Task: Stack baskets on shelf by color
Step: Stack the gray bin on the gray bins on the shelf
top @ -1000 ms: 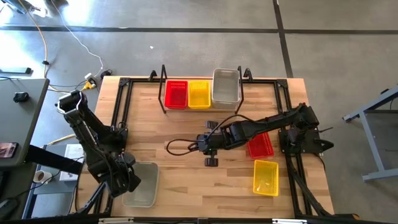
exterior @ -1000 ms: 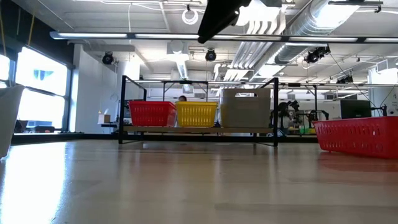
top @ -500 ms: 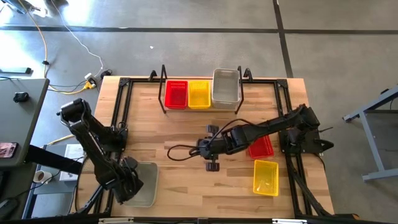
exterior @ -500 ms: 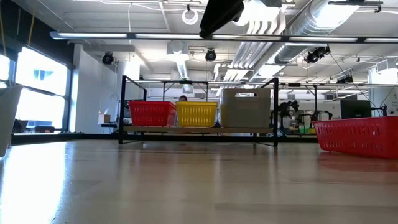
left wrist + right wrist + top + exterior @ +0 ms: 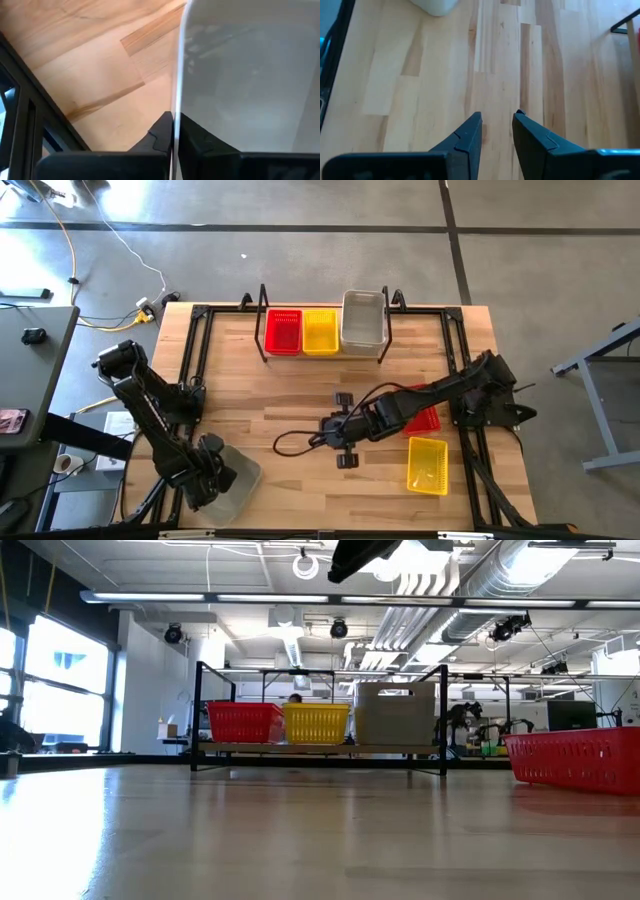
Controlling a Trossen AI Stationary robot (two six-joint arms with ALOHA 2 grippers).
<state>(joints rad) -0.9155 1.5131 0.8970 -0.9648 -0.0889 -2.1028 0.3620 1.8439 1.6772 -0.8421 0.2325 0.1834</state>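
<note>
Desk (image 5: 300,390) under both my arms, wood planks. Shelf (image 5: 325,332) sits at the far edge, well ahead of my right pincer (image 5: 343,430); it holds a red basket (image 5: 283,331), a yellow basket (image 5: 320,331) and a grey-white stack (image 5: 363,318) side by side, touching. My left pincer (image 5: 174,131) is at the near left corner, fingers pressed onto the rim wall of a grey-white basket (image 5: 236,484), which sits tilted. Right pincer hangs over mid-desk, fingers (image 5: 470,132) spread a little, nothing between them, only bare wood below. Loose red basket (image 5: 422,412) lies under my right forearm, partly covered by it. Loose yellow basket (image 5: 427,464) sits beside it, nearer the front edge.
</note>
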